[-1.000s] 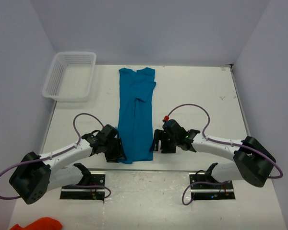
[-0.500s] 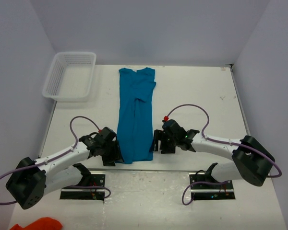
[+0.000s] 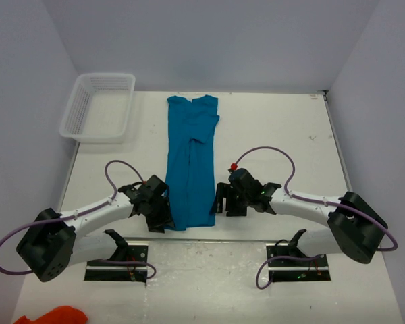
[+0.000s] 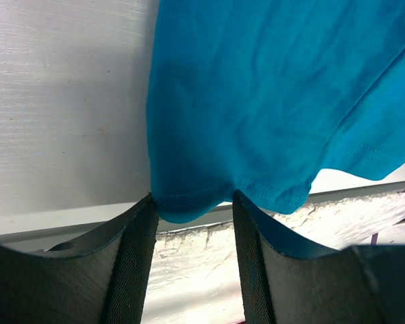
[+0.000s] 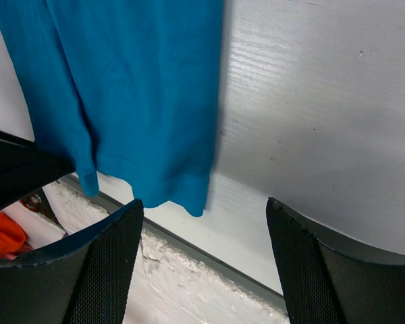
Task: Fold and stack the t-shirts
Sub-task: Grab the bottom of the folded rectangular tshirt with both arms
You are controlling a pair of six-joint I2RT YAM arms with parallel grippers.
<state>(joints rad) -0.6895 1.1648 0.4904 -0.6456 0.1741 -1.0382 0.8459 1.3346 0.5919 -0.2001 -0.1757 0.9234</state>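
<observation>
The teal t-shirt (image 3: 191, 162) lies as a long narrow strip down the middle of the table (image 3: 283, 128), collar end far, hem at the near edge between the two arms. The left gripper (image 4: 192, 199) stands partway apart astride the near left hem corner, cloth touching both fingers; whether it grips cannot be told. The right gripper (image 5: 204, 202) is wide and empty, just beside the right hem corner. A white mesh basket (image 3: 98, 106) sits well apart at the far left corner, and an orange cloth (image 3: 50, 315) lies below the near edge.
</observation>
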